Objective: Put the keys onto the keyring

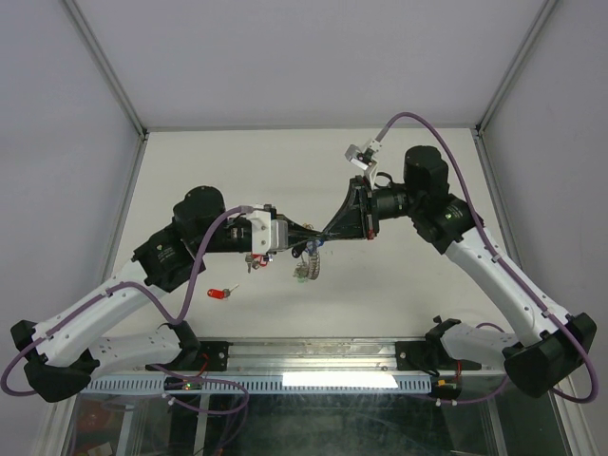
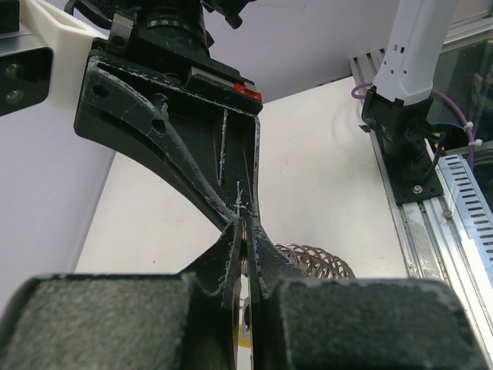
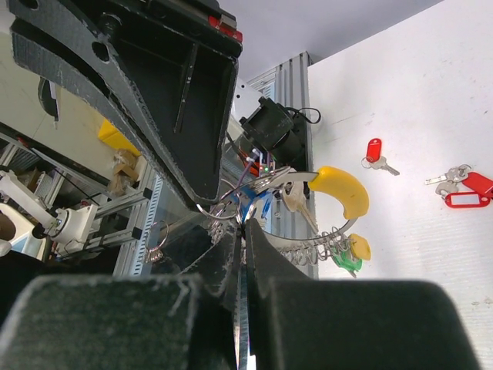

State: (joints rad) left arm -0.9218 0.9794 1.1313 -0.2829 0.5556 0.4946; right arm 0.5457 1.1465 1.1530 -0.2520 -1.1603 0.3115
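My two grippers meet tip to tip above the table's middle. My left gripper [image 1: 316, 237] [image 2: 245, 239] is shut on the thin wire keyring [image 3: 218, 216]. The ring's loops show at its tip in the right wrist view. My right gripper [image 1: 330, 233] [image 3: 242, 227] is shut on a thin silver key blade next to a blue tag [image 3: 262, 206] at the ring. A bunch hangs below the ring: a silver key [image 3: 296, 204], a green tag [image 3: 347, 264] and a yellow tag [image 3: 359, 247]. A red-tagged key [image 1: 220, 294] [image 3: 375, 150] lies loose on the table.
A metal band with a yellow grip [image 3: 343, 189] and a wire spring coil [image 2: 316, 262] [image 1: 306, 268] hang with the bunch. More keys with red tags [image 3: 462, 196] lie on the table under my left arm. The aluminium rail [image 1: 313, 366] runs along the near edge.
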